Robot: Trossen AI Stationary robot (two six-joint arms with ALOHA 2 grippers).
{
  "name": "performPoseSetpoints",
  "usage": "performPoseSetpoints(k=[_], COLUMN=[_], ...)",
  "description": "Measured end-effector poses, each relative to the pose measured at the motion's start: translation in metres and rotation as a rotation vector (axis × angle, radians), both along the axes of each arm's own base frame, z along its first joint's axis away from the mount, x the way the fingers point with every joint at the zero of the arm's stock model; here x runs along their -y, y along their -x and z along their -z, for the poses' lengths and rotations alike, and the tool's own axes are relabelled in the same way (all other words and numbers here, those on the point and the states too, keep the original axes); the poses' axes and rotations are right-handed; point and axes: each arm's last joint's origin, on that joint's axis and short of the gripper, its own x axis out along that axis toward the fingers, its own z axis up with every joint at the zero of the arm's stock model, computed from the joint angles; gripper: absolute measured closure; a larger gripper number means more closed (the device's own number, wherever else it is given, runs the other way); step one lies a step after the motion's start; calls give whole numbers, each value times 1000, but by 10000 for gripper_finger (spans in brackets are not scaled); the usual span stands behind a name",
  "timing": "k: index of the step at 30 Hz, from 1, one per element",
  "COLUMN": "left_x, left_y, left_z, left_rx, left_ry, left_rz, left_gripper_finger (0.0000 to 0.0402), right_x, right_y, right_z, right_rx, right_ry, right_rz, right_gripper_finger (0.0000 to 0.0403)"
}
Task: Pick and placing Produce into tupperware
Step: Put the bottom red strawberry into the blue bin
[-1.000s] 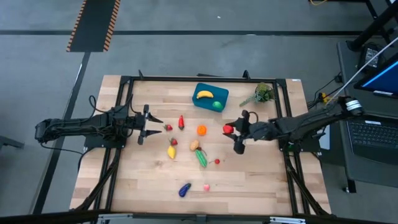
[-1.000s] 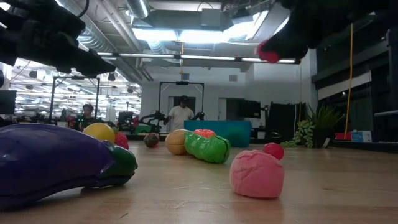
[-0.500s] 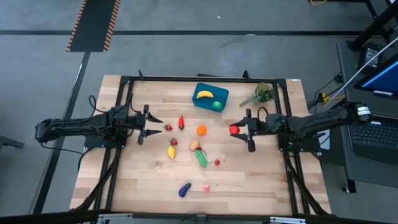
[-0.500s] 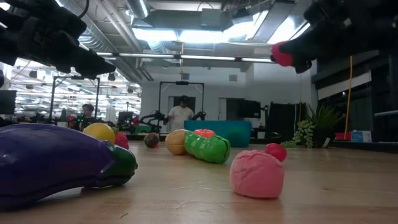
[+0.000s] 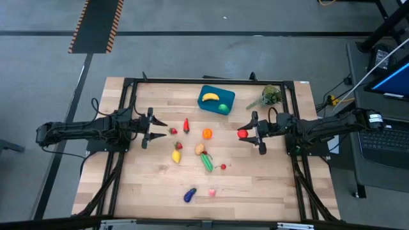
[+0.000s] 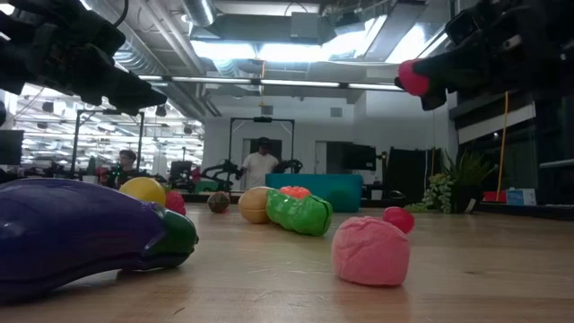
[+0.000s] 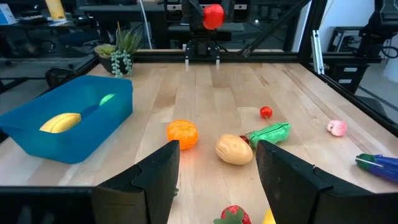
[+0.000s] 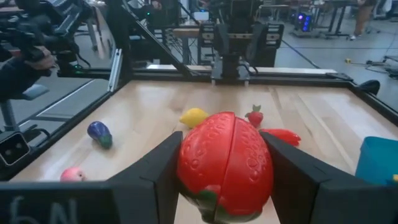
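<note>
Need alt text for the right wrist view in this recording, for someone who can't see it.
The right hand grips a large red strawberry-like toy fruit between its two dark fingers, raised above the light wooden table. Beyond lie a yellow lemon-shaped toy, a small strawberry toy, a purple eggplant toy and a pink toy piece; a teal-blue plastic tub shows at the edge.

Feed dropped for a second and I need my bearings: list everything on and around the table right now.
tub: 1, teal, far centre; holds banana and green piece
plant sprig: 1, green, right of tub
pepper: 1, red, centre-left
orange: 1, centre
strawberries: 2, red, by left claw
lemon: 1, yellow
potato: 1, tan
cucumber: 1, green
cherries: 2, red
eggplant: 1, purple, near edge
pink piece: 1, beside eggplant
left claw: open, empty
right claw: shut on red fruit, raised
</note>
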Motion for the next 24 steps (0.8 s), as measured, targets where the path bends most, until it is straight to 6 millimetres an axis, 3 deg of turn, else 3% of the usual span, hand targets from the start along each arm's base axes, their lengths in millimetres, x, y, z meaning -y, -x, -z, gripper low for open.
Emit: performPoseSetpoints(k=[10, 24], left_x=[0, -1], left_y=[0, 0], left_z=[0, 0], left_rx=[0, -2], left_ry=[-1, -9], left_rz=[-5, -42], left_gripper_finger=[195, 195], right_x=[1, 12], right_y=[0, 0], right_z=[0, 1], right_rx=[3, -5], right_ry=[-10, 22], right_rz=[9, 385], right_gripper_finger=[212, 212])
